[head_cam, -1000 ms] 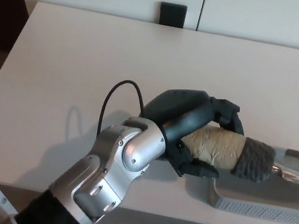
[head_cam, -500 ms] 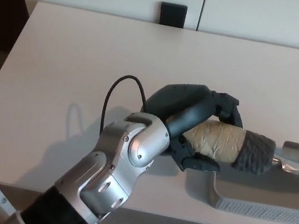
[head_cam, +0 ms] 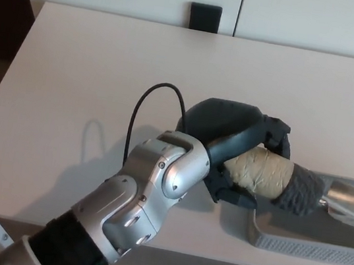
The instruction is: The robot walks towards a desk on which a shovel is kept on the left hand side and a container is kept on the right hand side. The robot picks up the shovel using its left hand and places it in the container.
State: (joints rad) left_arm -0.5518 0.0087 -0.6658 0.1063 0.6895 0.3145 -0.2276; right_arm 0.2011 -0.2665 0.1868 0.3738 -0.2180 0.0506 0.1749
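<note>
Head view: black left hand (head_cam: 244, 152) clamped around tan-wrapped handle of metal shovel (head_cam: 289, 183), carried slightly further right and lower than second ago. Silver blade now over grey rectangular plastic container (head_cam: 306, 246) at right edge of pale surface (head_cam: 79, 71). Not released yet; lowering and letting go probably next. Right hand unseen.

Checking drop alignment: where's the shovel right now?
Head view, lower right: the shovel is gripped by the left hand, its metal blade over the grey container at the desk's near edge.
</note>
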